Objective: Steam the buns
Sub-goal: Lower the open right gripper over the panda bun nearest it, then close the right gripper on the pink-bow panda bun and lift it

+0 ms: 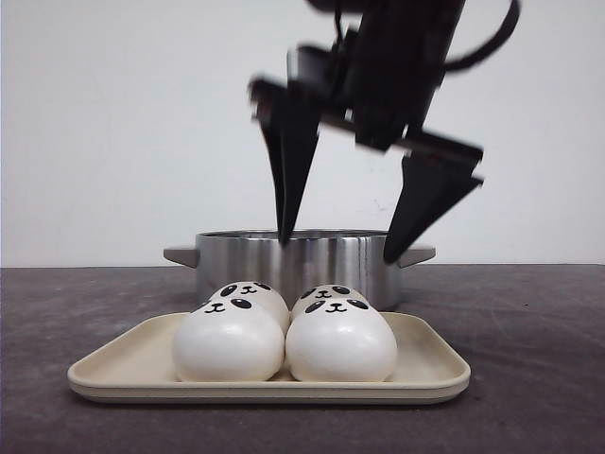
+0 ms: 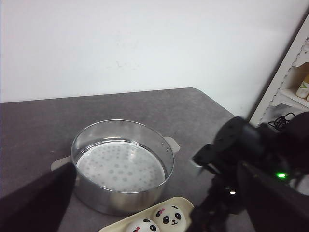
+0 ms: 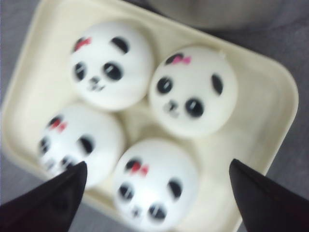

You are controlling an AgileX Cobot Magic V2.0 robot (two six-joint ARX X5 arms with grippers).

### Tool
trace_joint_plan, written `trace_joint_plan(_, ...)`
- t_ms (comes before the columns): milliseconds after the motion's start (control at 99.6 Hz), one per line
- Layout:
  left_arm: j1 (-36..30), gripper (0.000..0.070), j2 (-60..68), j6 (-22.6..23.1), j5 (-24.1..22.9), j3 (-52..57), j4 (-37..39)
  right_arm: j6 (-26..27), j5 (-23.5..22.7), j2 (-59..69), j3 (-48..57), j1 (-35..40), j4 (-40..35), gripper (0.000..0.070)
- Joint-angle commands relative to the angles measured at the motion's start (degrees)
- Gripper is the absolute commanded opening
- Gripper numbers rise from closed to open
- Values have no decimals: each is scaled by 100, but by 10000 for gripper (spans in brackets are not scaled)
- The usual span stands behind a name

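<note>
Plain white wall [image 1: 113, 123] behind dark grey table [image 1: 529, 322] — white shelving [image 2: 289, 82] aside.

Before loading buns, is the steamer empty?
Empty: the steamer shows only its bare perforated plate; all four buns sit on the tray.

rear buns [image 1: 248, 293] half hidden | tray [image 2: 175, 202] cropped | right claw [image 1: 352, 236] motion-blurred

Buns [image 1: 284, 331] on tray [image 1: 425, 374], pot [image 1: 321, 260] behind
</note>
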Motion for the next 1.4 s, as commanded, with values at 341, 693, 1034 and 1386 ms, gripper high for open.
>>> trace_joint_plan(341,-57,700,31,72,-4,81,24,46,153,686,120,-247,577,573)
trace_joint_plan(693,-57,700,111,74,-24,79,24,59,149,793,120,-426,647,531)
trace_joint_plan(1034,-57,700,234,72,-24,79,24,70,2,833,120,-378,702,518)
trace_joint_plan(1386,-57,700,243,68,-22,79,20,79,-7,994,120,-282,697,463)
